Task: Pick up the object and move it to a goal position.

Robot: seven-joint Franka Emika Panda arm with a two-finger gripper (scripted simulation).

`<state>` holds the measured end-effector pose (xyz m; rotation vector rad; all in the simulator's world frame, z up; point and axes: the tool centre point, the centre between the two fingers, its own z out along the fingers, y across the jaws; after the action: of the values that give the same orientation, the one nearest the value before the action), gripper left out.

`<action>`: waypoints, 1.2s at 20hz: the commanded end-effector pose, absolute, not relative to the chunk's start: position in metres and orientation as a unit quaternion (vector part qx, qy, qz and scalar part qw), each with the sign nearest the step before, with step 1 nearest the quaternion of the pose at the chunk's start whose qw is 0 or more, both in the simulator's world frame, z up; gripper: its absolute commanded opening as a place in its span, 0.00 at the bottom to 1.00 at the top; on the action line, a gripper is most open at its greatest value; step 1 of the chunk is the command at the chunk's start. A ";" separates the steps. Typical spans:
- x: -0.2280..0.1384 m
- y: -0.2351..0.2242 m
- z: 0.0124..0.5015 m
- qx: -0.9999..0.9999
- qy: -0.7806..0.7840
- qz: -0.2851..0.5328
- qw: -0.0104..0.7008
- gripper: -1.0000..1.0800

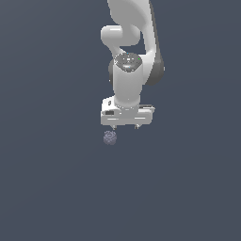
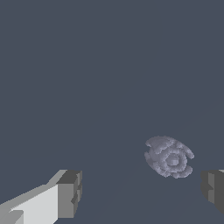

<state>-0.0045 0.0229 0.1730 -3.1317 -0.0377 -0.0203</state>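
Closest to the wrist camera, two grey fingertips [image 2: 70, 194] are seen spread wide apart with nothing held between them; the second pad is cut off by the frame edge. Between them, nearer the cut-off pad and touching neither, the object [image 2: 169, 156] is seen as a knobbly grey-purple lump on the plain dark ground [image 2: 87, 65].

In the exterior view the object [image 1: 109, 137] is found just below the gripper [image 1: 125, 126], under the fingertip on the exterior view's left rather than midway. Only short finger stubs are made out beneath the white hand, and whether they reach the ground cannot be told. The arm [image 1: 127, 80] is cut off at the upper frame edge, so its base is hidden.

No edges or corners of the ground can be made out; flat dark surface is seen on every side of the object.
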 end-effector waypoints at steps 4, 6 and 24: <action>-0.003 0.019 0.175 -1.000 -0.010 -0.011 0.006 0.96; 0.001 0.014 0.180 -1.000 -0.008 -0.018 0.008 0.96; -0.012 -0.026 0.135 -1.000 0.023 -0.013 0.006 0.96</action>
<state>-0.0072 -0.0179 0.1476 -3.1264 0.0519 -0.0536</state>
